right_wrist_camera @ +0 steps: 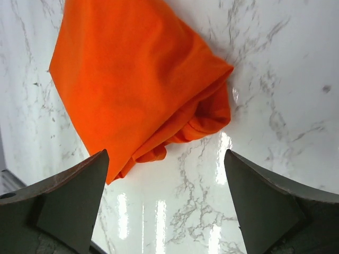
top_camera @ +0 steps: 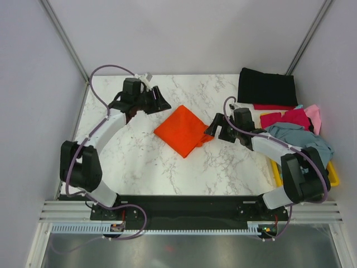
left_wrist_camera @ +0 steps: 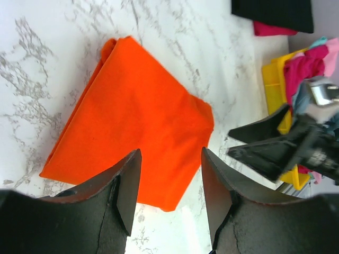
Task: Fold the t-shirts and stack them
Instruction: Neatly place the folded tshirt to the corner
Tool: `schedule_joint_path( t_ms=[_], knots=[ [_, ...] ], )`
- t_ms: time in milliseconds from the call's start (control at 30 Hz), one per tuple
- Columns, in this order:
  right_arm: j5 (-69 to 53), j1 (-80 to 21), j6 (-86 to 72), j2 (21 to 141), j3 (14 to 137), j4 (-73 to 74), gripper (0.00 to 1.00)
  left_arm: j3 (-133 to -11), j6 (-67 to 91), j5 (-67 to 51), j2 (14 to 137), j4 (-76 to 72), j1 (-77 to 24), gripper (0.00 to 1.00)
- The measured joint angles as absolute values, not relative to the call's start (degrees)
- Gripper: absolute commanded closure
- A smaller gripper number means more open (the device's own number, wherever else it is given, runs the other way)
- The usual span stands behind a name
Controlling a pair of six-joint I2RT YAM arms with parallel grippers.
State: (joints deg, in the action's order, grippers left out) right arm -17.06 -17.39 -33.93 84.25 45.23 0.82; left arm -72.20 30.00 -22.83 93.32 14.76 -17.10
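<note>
lying mid-tabletop: the orange t-shirt (top_camera: 183, 130), folded into a compact square turned like a diamond, flat on the white marbled tabletop (top_camera: 139, 162) between the two arms.
shirt's right corner: bunched into loose rolls, not a clean crease; the other edges lie smooth.
left gripper (top_camera: 156, 100): fingers partly spread with nothing between them; it sits a little left of the tabletop's centre, near the shirt's upper-left edge but apart from it. its wrist view looks across the whole shirt.
right gripper (top_camera: 215, 125): fingers spread wide and holding nothing, just beside the bunched right corner; whether a fingertip touches the cloth cannot be told.
black t-shirt (top_camera: 266, 86): folded flat at the far right of the tabletop, well apart from the orange one.
red cloth (top_camera: 273, 106): a narrow strip along the black shirt's near edge; whether it runs under the black shirt is unclear.
yellow bin (top_camera: 333, 177): at the right edge, partly hidden by the right arm.
bin contents: a loose heap with a magenta t-shirt (top_camera: 290, 118), a pink t-shirt (top_camera: 313, 114) and a grey-blue t-shirt (top_camera: 295, 134), crumpled together and spilling over the rim.
</note>
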Motion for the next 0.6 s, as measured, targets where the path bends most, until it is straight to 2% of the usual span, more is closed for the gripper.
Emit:
schedule_joint_path(
  t_ms=[133,500,567,600],
  knots=[
    [-19.97,-17.89,-39.81,88.31,41.47,-5.15,0.02,-73.58,27.38,-21.89,86.63,18.17,-17.10,0.44],
    [-19.07,-22.74,-48.90,98.35,43.75,-16.56,0.02,-71.11,19.62,-19.44,73.45,29.19,-14.66,0.43],
    [-18.96,-23.38,-50.57,100.36,44.51,-19.59,0.08,-69.38,18.44,-18.87,71.70,30.26,-14.13,0.43],
    [-18.72,-23.66,-51.22,101.25,44.82,-20.91,0.15,-68.34,17.91,-18.33,70.78,30.76,-13.85,0.44]
  ],
)
